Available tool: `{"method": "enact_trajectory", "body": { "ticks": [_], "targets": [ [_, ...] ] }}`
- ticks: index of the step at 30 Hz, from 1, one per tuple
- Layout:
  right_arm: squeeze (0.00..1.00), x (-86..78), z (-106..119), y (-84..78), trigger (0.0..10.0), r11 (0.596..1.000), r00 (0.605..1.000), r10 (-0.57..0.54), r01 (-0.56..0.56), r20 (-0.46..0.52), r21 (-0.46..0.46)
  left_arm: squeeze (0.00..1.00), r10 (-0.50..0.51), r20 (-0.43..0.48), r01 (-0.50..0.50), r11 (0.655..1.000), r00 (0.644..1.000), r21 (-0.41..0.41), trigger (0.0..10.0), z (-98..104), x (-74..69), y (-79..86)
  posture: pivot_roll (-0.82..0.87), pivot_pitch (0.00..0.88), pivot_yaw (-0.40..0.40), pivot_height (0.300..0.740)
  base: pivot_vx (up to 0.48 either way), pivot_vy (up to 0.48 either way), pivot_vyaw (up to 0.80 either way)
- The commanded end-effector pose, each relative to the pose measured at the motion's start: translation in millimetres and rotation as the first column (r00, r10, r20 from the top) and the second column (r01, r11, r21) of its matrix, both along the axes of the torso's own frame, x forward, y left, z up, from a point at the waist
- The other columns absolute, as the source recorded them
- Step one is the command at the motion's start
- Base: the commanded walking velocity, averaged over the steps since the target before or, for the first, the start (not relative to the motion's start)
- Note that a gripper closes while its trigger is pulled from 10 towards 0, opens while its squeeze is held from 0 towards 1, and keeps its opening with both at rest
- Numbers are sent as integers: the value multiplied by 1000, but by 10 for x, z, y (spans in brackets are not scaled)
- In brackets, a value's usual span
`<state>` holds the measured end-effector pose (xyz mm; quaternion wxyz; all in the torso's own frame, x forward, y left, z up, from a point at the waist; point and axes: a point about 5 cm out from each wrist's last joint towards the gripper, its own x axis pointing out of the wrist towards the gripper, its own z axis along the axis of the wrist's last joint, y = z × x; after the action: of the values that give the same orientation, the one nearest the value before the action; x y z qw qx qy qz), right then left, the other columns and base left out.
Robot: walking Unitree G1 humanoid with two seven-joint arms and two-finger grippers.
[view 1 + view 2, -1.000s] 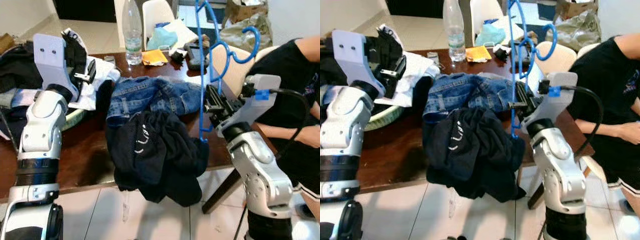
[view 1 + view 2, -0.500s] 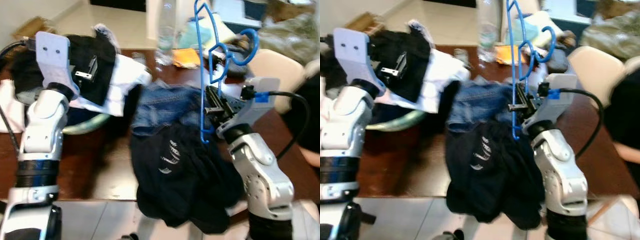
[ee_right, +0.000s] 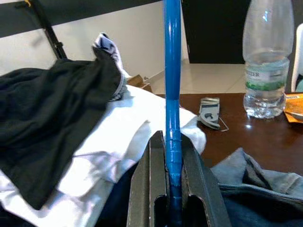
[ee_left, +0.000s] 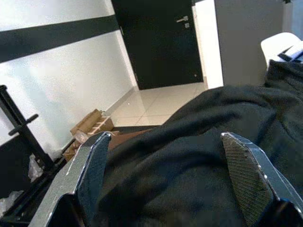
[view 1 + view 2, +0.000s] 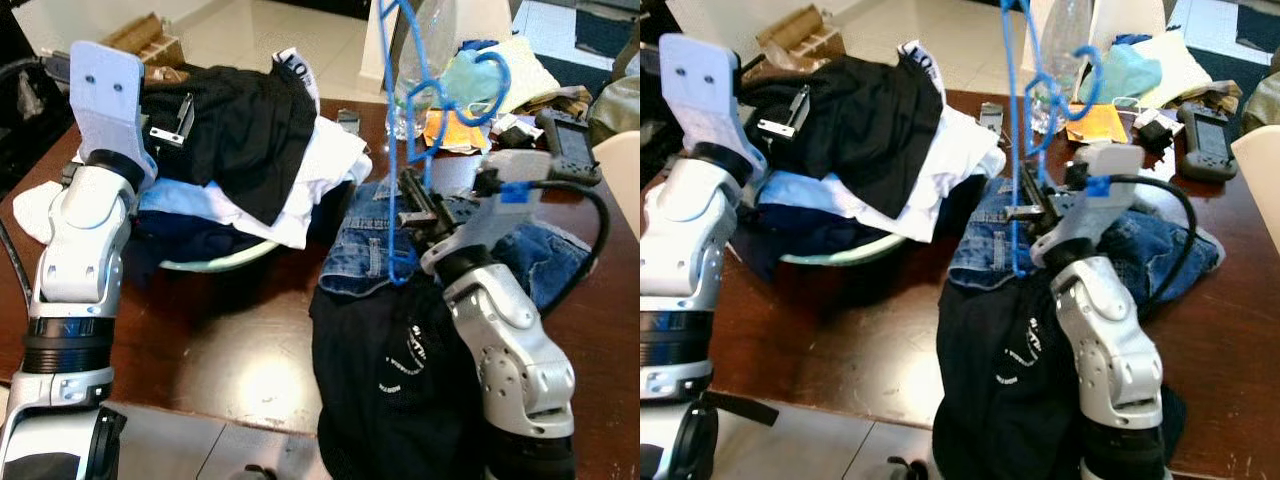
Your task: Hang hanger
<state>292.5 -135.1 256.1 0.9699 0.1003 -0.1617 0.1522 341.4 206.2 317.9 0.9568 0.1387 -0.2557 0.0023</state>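
Note:
A blue plastic hanger (image 5: 396, 150) stands upright over the brown table, its hook (image 5: 483, 88) curling to the right. My right gripper (image 5: 412, 203) is shut on the hanger's lower bar; in the right wrist view the blue bar (image 3: 172, 109) runs up between the two fingers (image 3: 150, 179). My left gripper (image 4: 173, 179) is open and held up at the left over a black garment (image 4: 199, 142) on top of a clothes pile (image 5: 250, 140).
A pale green basket (image 5: 215, 263) holds the pile. Blue jeans (image 5: 540, 255) and a black shirt (image 5: 390, 370) lie on the table (image 5: 230, 350). A water bottle (image 3: 266, 61), an orange packet (image 5: 448, 128), a black device (image 5: 560, 95) and small items stand at the back.
The camera has swung left, so the table and clothes have shifted right in view. The right gripper still holds the hanger upright. The left arm stays raised.

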Motion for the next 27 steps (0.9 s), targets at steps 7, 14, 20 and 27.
{"method": "enact_trajectory", "body": {
  "ticks": [7, 14, 20, 27],
  "targets": [
    [0, 2, 6, 8, 10000, 1000, 1000, 4, -4, 12, 5, 0, -111, -104, 125, 983, 988, 138, 10000, -128, 18, -175, 84, 190, -21, 740, 0, 0, 0],
    [0, 1, 16, 19, 10000, 1000, 1000, 11, -11, 15, 4, 0, -53, -150, 90, 965, 987, 247, 10000, -220, 41, -126, 80, 190, -21, 740, 0, 0, 0],
    [0, -5, 17, 0, 10000, 1000, 1000, 4, -4, 15, 1, 0, 28, -153, 15, 962, 988, 273, 10000, -274, 92, 21, 67, 196, -17, 740, 0, 0, 0],
    [0, -10, 20, -15, 10000, 1000, 1000, -1, 1, 16, -1, 0, 32, -141, 7, 963, 989, 268, 0, -256, 91, 36, 66, 199, -16, 740, 0, 0, 0]
  ]
}}
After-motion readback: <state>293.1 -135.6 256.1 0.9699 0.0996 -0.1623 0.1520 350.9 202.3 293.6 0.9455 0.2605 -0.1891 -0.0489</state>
